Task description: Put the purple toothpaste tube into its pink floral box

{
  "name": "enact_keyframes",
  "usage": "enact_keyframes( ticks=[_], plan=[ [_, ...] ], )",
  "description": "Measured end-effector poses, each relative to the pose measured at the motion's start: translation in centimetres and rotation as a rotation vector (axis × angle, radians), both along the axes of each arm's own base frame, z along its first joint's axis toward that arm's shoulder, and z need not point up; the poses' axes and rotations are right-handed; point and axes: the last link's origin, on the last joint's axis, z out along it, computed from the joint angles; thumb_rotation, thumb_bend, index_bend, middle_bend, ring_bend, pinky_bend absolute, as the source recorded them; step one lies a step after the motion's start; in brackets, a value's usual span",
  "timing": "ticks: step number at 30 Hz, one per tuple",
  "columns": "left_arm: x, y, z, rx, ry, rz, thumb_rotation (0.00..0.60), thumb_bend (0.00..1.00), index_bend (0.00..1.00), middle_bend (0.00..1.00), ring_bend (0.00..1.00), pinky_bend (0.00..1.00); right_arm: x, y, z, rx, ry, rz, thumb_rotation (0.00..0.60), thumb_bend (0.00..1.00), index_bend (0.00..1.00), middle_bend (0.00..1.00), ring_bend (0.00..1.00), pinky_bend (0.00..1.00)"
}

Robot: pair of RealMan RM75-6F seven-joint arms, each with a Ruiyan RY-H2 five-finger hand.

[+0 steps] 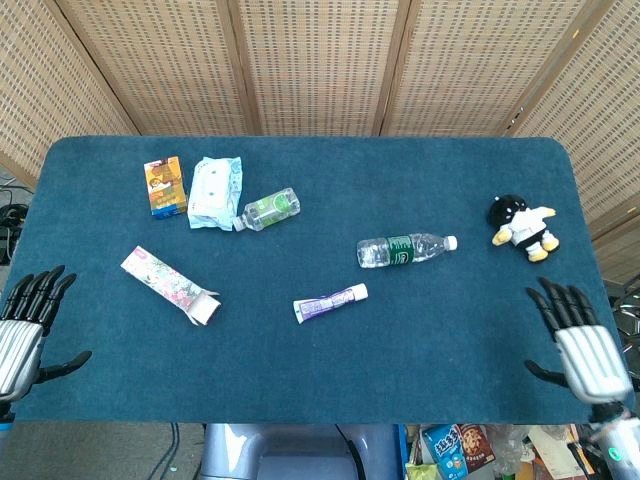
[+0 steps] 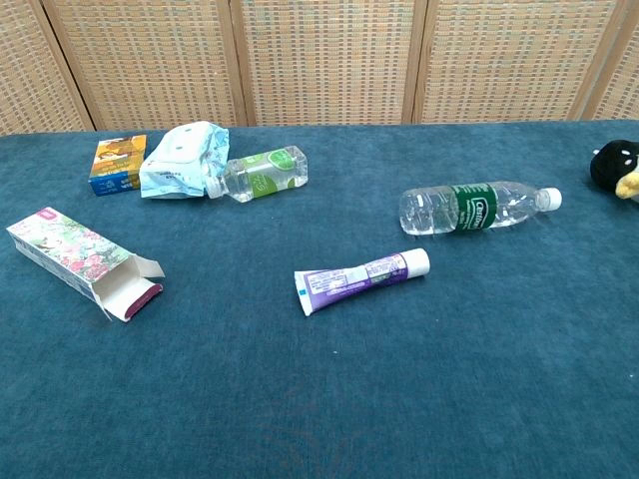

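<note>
The purple toothpaste tube (image 1: 330, 300) lies flat mid-tabletop (image 1: 420, 200), well apart from the pink floral box (image 1: 169, 285), whose open flap faces it across bare cloth. The left robot hand (image 1: 25, 325) and right robot hand (image 1: 575, 335) hover at the near corners (fingers spread, holding nothing).

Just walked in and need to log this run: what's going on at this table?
Nothing is being handled yet. The purple toothpaste tube lies on the blue table, apart from the pink floral box, which lies on its side with its end flap open towards the tube. The left robot hand and right robot hand are both open and empty at the near corners. Two bottles, a wipes pack, a small orange box and a plush toy lie elsewhere.
</note>
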Motion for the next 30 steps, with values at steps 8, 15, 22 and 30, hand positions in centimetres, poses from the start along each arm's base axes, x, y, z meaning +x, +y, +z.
enact_keyframes(
  ticks=[8, 15, 22, 30],
  plan=[
    [-0.3, 1.4, 0.1, 0.028, 0.001, 0.045, 0.600, 0.15, 0.00, 0.00, 0.00, 0.00, 5.2, -8.6, -4.3, 0.259, 0.041, 0.171, 0.600, 0.00, 0.19, 0.20, 0.08, 0.10],
    [-0.9, 2.3, 0.2, 0.038, 0.001, 0.090, 0.600, 0.15, 0.00, 0.00, 0.00, 0.00, 9.9, -12.7, -9.6, 0.400, 0.051, 0.259, 0.600, 0.01, 0.22, 0.25, 0.13, 0.15],
    [-1.7, 3.4, 0.2, 0.038, 0.003, 0.141, 0.600, 0.15, 0.00, 0.00, 0.00, 0.00, 13.3, -14.7, -14.8, 0.481, 0.043, 0.287, 0.600, 0.14, 0.24, 0.27, 0.16, 0.20],
    [-2.1, 4.0, 0.3, 0.038, -0.002, 0.162, 0.600, 0.15, 0.00, 0.00, 0.00, 0.00, 15.2, -16.7, -19.8, 0.510, 0.106, 0.277, 0.600, 0.19, 0.27, 0.28, 0.17, 0.21]
  ],
)
